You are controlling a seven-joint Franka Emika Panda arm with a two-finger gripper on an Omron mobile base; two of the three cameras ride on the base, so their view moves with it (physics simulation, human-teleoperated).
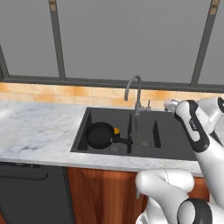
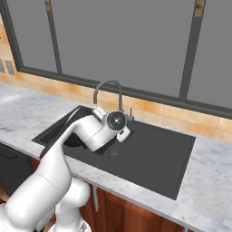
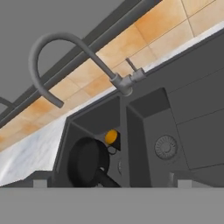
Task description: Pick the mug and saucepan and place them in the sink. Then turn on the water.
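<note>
The black saucepan [image 1: 100,134] lies in the left basin of the dark sink [image 1: 82,136], its handle pointing right. The mug [image 1: 116,130], dark with an orange top, stands beside it against the basin divider. In the hand view the saucepan [image 3: 85,162] and mug [image 3: 112,137] sit low in the sink [image 3: 144,127]. My gripper [image 3: 112,184] is open with nothing between its fingertips [image 3: 40,183]. It hovers above the counter, right of the grey gooseneck tap [image 1: 133,89], facing it. No water is in view at the spout.
The tap's small lever [image 3: 131,65] sticks up beside its base. A smaller right basin with a round drain [image 3: 166,146] adjoins a flat dark draining panel [image 2: 149,154]. White marble counter [image 1: 35,127] runs left. Orange tiles and a window stand behind.
</note>
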